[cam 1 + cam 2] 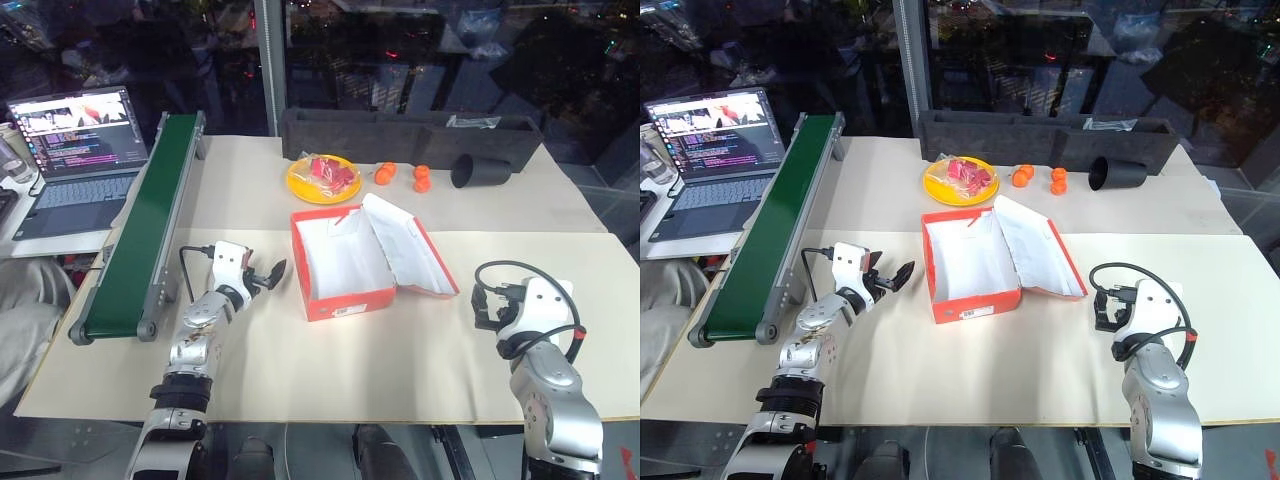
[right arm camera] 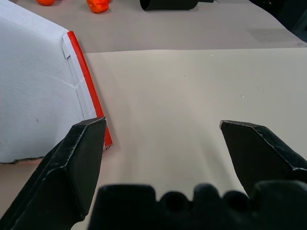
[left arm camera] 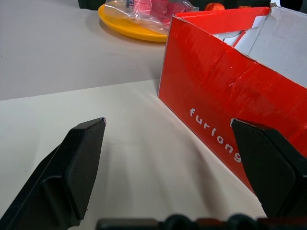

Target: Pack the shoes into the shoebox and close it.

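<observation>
The red-orange shoebox [image 1: 340, 303] stands open in the middle of the table, its white inside bare. Its lid [image 1: 415, 250] lies folded back to the right. The shoes are out of view. My left gripper [image 1: 270, 275] hovers just left of the box, open, pointing at its red side wall [image 3: 216, 91] with nothing between the fingers. My right gripper [image 1: 483, 305] is open near the table's front right, a short way right of the lid's edge [image 2: 88, 91], and holds nothing.
A green conveyor belt [image 1: 140, 230] runs along the left side, with a laptop [image 1: 75, 150] beyond it. At the back are a yellow plate [image 1: 322, 178] of pink packets, small orange objects [image 1: 422, 178], a black cup [image 1: 480, 172] on its side and a long dark grey tray [image 1: 400, 135].
</observation>
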You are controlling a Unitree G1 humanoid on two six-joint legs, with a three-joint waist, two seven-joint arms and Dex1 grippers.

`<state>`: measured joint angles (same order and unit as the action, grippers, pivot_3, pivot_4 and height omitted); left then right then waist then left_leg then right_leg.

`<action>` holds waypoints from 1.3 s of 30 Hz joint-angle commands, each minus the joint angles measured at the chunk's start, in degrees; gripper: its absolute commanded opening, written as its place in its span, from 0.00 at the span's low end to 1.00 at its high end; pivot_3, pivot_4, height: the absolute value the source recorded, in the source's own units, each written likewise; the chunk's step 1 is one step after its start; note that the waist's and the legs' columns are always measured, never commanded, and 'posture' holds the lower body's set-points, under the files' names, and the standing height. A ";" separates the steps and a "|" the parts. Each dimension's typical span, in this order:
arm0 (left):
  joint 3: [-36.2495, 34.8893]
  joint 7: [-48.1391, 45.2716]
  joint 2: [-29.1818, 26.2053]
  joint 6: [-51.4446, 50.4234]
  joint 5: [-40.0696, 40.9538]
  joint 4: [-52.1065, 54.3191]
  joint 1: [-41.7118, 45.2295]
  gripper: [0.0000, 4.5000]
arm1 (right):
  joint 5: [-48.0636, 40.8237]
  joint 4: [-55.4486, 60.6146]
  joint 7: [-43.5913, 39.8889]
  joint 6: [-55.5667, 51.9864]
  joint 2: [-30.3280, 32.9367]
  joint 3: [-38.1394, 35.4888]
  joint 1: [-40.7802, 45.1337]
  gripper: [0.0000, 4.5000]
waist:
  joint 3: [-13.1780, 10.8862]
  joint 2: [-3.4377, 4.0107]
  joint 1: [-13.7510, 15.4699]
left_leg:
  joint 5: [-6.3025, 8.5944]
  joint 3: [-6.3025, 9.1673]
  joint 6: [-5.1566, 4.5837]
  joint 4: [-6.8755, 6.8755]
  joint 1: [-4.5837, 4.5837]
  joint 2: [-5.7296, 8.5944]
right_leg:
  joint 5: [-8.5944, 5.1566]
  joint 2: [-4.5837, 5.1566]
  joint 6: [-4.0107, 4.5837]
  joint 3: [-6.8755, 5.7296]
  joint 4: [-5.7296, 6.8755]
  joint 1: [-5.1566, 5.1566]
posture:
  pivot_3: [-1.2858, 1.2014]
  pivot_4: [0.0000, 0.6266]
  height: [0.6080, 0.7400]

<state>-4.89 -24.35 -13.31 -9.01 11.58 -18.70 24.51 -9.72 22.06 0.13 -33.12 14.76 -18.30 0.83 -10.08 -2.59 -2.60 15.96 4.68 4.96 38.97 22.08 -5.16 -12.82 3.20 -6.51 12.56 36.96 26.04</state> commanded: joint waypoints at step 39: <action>-16.97 4.79 -21.43 -23.03 5.07 2.28 5.56 1.00 | -14.79 4.07 -30.54 -5.50 5.58 27.11 20.98 0.99 | -0.10 0.16 -1.43 | -0.35 1.37 0.36 0.00 0.09 0.02 | -0.07 0.06 0.21 -1.22 0.14 -0.46 | 0.52 0.24 0.48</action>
<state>-21.42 -19.49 -33.42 -31.94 16.20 -18.30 29.07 -23.82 22.99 -28.08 -40.89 19.57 8.58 21.65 -10.18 -2.44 -4.04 15.60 6.05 5.33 38.97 22.16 -5.14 -12.89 3.26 -6.30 11.33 37.10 25.58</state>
